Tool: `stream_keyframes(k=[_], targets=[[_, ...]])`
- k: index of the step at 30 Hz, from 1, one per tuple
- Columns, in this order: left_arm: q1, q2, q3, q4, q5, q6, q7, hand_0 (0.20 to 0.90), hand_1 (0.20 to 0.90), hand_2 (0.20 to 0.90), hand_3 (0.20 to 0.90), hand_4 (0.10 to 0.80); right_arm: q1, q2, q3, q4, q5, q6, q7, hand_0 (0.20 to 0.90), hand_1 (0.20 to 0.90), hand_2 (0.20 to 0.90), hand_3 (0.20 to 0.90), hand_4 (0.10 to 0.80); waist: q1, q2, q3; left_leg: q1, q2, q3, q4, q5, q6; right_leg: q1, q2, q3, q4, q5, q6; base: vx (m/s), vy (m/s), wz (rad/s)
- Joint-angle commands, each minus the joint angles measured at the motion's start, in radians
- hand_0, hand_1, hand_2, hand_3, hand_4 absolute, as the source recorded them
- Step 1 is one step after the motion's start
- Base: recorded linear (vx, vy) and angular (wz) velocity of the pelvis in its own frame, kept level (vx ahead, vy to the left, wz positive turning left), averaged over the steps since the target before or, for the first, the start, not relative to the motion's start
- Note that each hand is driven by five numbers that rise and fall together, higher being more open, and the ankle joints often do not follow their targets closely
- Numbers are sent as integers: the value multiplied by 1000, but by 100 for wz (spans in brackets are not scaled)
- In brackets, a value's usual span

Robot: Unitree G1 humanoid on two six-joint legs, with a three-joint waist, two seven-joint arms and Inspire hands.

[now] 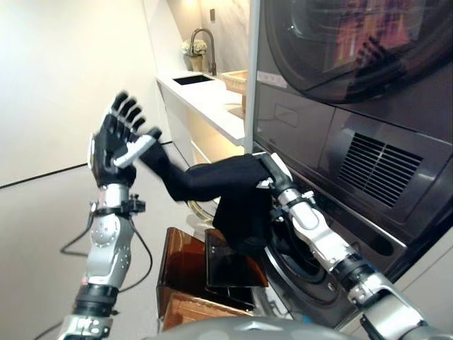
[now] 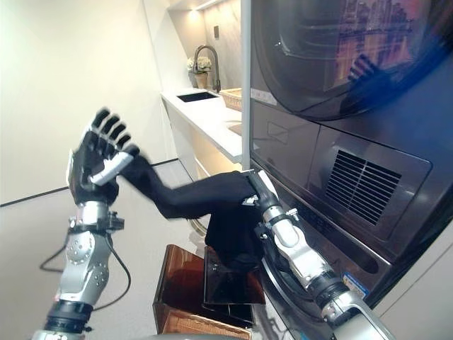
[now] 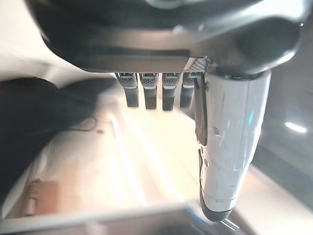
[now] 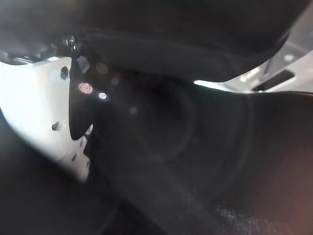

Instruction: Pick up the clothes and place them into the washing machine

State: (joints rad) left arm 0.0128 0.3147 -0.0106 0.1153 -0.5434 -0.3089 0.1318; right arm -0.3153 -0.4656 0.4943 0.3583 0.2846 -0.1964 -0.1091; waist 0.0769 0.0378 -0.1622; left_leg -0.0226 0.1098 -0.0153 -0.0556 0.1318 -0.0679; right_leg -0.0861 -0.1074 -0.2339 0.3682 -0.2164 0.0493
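A long black garment hangs in the air in front of the washing machine, whose round opening is low on the right. My right hand is shut on the garment's middle, its white thumb lying over the cloth while the rest hangs down below it. One narrow end of the garment reaches across to my left hand, which is raised with straight, spread fingers; the cloth end rests by its thumb. In the left wrist view the fingers are straight and the black cloth lies beside them.
A dark brown box stands below the garment, with wicker showing at its near side. A second machine is stacked above the washer. A white counter with a sink, tap and small basket runs along the back.
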Motion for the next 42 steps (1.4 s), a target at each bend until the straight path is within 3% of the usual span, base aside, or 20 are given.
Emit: stream_keyframes(k=[1, 12, 15, 17, 20, 22, 24, 26, 31, 36, 42], targets=[[26, 43, -12, -8, 45, -63, -68, 900, 900, 900, 900, 800, -207, 51, -127, -56, 76, -138, -39, 200, 200, 200, 200, 300, 27, -101, -51, -30, -46, 17, 4, -42, -9, 111, -12, -1, -357, 182, 48, -10, -11, 4], [210, 5, -29, 184, -14, -54, -174, 900, 900, 900, 900, 800, -240, 43, -155, -47, 120, -166, -60, 200, 200, 200, 200, 300, 59, -126, -44, -34, -49, 23, 10, -48, 1, 102, -15, 5, -358, 189, 56, -4, -1, 2], [205, 73, -29, 205, 178, -92, -118, 900, 900, 900, 900, 800, -252, 35, -164, -40, 113, -183, -67, 200, 200, 200, 200, 300, 70, -134, -42, -37, -49, 20, 12, -49, -1, 103, -16, 2, -359, 188, 59, 0, 0, 0], [182, 140, -42, 208, 346, -111, -50, 900, 900, 900, 900, 800, -259, 31, -172, -30, 108, -195, -75, 200, 200, 200, 200, 300, 73, -135, -41, -38, -49, 17, 12, -48, -4, 102, -16, -1, -357, 186, 59, 0, 0, 0], [124, 217, -34, 188, 432, -114, 15, 900, 900, 900, 900, 800, -260, 33, -175, -24, 108, -212, -89, 200, 200, 200, 200, 300, 75, -134, -44, -40, -51, 13, 9, -47, -6, 106, -20, -11, -355, 186, 61, -2, 13, 4], [114, 237, -36, 178, 451, -113, 21, 900, 900, 900, 900, 800, -260, 36, -174, -23, 110, -212, -89, 200, 200, 200, 200, 300, 74, -134, -44, -39, -52, 12, 9, -48, -6, 107, -22, -13, -355, 186, 61, -1, 7, 5], [72, 311, -28, 106, 492, -126, 21, 900, 900, 900, 900, 800, -256, 39, -170, -24, 116, -212, -79, 200, 200, 200, 200, 300, 69, -126, -49, -32, -56, 15, 4, -52, -5, 107, -26, -14, -354, 188, 64, 0, 0, 0], [55, 328, -26, 94, 502, -133, 23, 900, 900, 900, 900, 800, -257, 39, -170, -22, 119, -212, -75, 200, 200, 200, 200, 300, 67, -124, -49, -31, -58, 15, 4, -53, -5, 108, -27, -14, -354, 187, 65, 0, 0, 0], [-80, 422, -60, 50, 598, -160, 69, 900, 900, 900, 900, 800, -253, 44, -159, -39, 127, -217, -65, 200, 200, 200, 200, 300, 48, -113, -57, -20, -59, 24, 1, -57, -8, 111, -32, -8, -351, 189, 68, 0, 0, 0], [-111, 442, -74, 37, 606, -167, 64, 900, 900, 900, 900, 800, -255, 57, -145, -34, 120, -215, -63, 200, 200, 200, 200, 300, 34, -106, -63, -11, -59, 33, -1, -59, -7, 111, -33, 3, -350, 192, 68, 3, -1, -2], [-158, 420, -120, 48, 572, -165, 45, 900, 900, 900, 900, 800, -271, 82, -119, -25, 122, -209, -55, 200, 200, 200, 200, 300, 17, -102, -69, 1, -56, 45, -6, -60, -7, 112, -33, 14, -351, 195, 68, 1, -2, -7]])
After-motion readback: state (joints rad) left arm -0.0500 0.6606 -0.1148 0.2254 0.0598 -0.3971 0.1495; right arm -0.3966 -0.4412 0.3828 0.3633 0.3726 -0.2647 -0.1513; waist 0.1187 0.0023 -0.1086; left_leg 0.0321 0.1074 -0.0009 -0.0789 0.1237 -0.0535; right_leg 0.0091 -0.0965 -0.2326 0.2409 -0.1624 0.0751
